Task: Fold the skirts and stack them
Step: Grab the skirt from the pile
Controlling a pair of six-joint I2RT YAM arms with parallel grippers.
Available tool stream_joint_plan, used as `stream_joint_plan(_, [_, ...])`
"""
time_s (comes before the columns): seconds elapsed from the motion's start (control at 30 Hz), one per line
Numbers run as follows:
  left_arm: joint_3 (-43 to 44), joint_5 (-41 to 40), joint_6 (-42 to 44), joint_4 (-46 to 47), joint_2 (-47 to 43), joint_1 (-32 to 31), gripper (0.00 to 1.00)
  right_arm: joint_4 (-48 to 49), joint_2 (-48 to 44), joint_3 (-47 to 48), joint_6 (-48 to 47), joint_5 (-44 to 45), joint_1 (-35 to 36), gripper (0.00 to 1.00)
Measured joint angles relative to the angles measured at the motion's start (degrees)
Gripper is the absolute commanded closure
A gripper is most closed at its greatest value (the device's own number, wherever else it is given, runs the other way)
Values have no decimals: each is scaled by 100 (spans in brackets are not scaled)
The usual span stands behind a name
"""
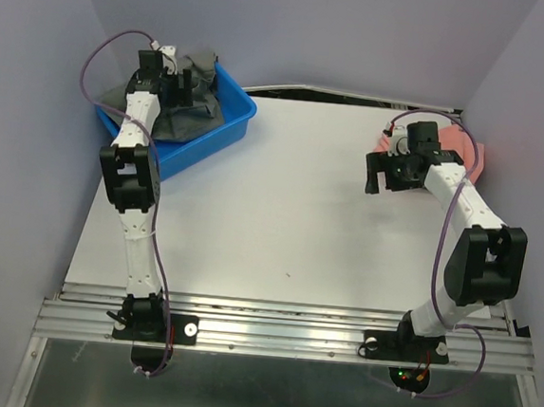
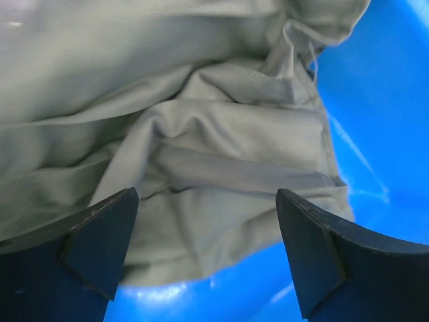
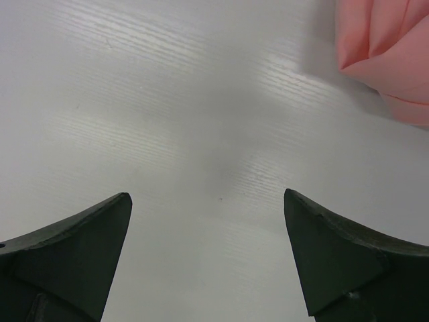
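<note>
The left gripper [image 2: 204, 201] is hovering, jaws spread, just above the crumpled grey skirt [image 2: 201, 134] in the blue tub [image 2: 382, 100]. It should be pinching a raised fold. The right gripper [image 3: 206, 201] is hanging spread, with the pink skirt [image 3: 389, 54] ahead to its right.

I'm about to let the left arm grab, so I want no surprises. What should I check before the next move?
1. Left claw open: ok.
2. Left claw above the grey skirt: ok, cloth fills its view.
3. Grey skirt out of the tub: not ok, it lies bunched inside.
4. Right claw open and holding nothing: ok, over bare table.
5. Pink skirt folded: cannot tell, the arm hides most of it.
</note>
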Motion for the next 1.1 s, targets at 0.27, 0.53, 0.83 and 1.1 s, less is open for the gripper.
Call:
stream_joint_plan(0.27, [667, 348, 282, 48, 1069, -7, 1, -79, 140, 101, -186, 269, -22, 0])
stream_joint_plan(0.53, [962, -444, 455, -337, 1427, -140, 14, -146, 369, 302, -306, 413, -22, 0])
stream_joint_plan(0.83, [903, -654, 590, -643, 1543, -208, 100, -168, 367, 387, -330, 365, -22, 0])
stream_joint_plan(1.1, [643, 28, 345, -177, 588, -164, 100, -166, 354, 387, -190, 46, -22, 0])
